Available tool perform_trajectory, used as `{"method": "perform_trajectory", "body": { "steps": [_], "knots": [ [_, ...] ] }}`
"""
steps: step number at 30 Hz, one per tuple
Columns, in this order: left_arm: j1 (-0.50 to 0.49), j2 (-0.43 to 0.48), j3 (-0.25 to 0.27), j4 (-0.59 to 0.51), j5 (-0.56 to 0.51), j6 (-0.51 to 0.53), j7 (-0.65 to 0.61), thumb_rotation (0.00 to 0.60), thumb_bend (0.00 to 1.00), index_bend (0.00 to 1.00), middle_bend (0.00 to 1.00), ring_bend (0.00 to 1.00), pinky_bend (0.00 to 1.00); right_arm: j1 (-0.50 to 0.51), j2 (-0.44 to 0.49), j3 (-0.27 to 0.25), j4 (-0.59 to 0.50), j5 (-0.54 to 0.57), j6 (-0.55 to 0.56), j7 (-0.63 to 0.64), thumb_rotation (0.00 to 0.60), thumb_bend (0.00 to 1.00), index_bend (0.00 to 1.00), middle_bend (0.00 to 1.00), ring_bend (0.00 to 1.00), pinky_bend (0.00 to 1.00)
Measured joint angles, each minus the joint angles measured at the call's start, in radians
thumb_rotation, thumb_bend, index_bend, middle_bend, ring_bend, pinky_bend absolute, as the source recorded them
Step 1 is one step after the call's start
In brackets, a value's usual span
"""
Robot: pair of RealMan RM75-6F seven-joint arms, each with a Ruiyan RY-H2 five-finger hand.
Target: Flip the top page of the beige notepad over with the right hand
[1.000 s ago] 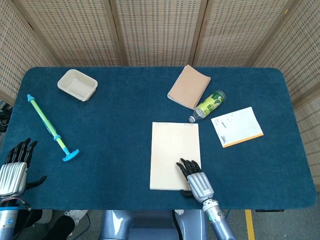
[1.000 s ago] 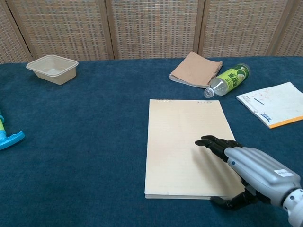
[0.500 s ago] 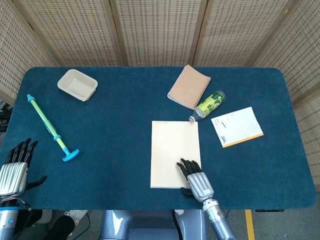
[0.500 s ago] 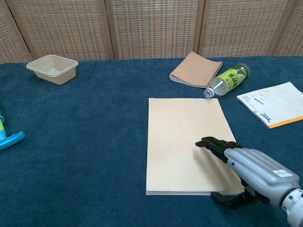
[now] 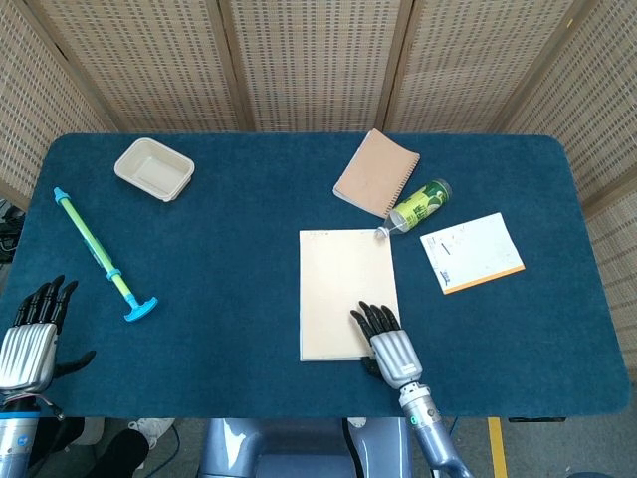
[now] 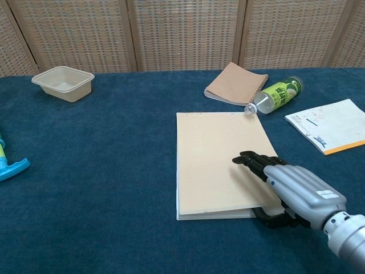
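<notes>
Left hand (image 5: 30, 339) hovers off the table's (image 5: 249, 249) near-left corner, well apart from the beige notepad (image 5: 345, 289), fingers spread, holding nothing. The notepad lies mid-table; right hand (image 5: 390, 344) holds its fingers above its near-right corner, thumb under the edge.

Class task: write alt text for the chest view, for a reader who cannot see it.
The robot's right hand hovers its fingers over the lower right of a beige notepad lying flat on a blue table. Behind it lie a brown spiral notebook, a green bottle on its side and an orange-edged printed pad; a beige tray sits far left.
</notes>
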Motion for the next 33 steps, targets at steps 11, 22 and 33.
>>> {"method": "perform_trajectory", "body": {
  "steps": [11, 22, 33],
  "knots": [
    [-0.001, -0.001, -0.002, 0.002, -0.004, -0.002, -0.002, 0.6, 0.07, 0.0, 0.0, 0.0, 0.08, 0.038, -0.034, 0.033, 0.038, 0.001, 0.0, 0.028, 0.6, 0.67, 0.11, 0.0, 0.0, 0.0],
    [-0.002, 0.0, -0.002, 0.005, -0.006, -0.004, -0.006, 0.6, 0.07, 0.0, 0.0, 0.0, 0.08, 0.079, -0.014, 0.069, -0.024, 0.019, -0.028, -0.03, 0.6, 0.56, 0.11, 0.0, 0.0, 0.0],
    [-0.002, 0.002, -0.002, 0.003, -0.007, -0.006, -0.006, 0.6, 0.07, 0.0, 0.0, 0.0, 0.08, 0.122, 0.019, 0.109, -0.106, 0.068, -0.059, -0.086, 0.6, 0.57, 0.28, 0.07, 0.02, 0.09]
  ]
}}
